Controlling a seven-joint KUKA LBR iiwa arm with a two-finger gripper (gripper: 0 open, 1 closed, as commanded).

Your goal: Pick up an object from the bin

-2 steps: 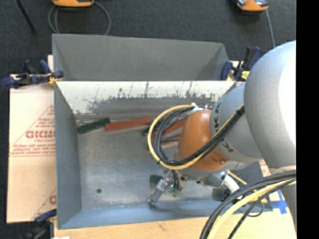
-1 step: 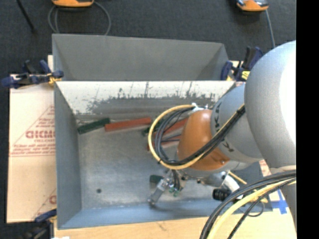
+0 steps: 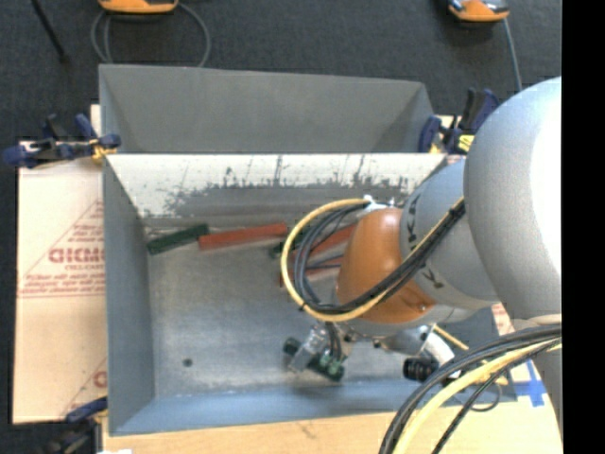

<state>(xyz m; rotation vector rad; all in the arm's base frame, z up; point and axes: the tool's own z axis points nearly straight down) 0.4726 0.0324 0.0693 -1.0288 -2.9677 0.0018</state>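
Hanging low near the near wall of the grey metal bin point(image 3: 203, 315), right of its middle, the gripper point(image 3: 317, 356) sits under the arm's orange cover point(image 3: 373, 263) and looped cables; whether it is spread or pressed together cannot be told, and a dark green stick is seen in it. Well apart from it, at the foot of the far wall, a long orange-red stick point(image 3: 242, 237) lies flat, its long axis along that wall, its right end just left of the cables. A shorter dark green stick point(image 3: 178, 240) lies just beside its left end, pointing towards the bin's left wall.
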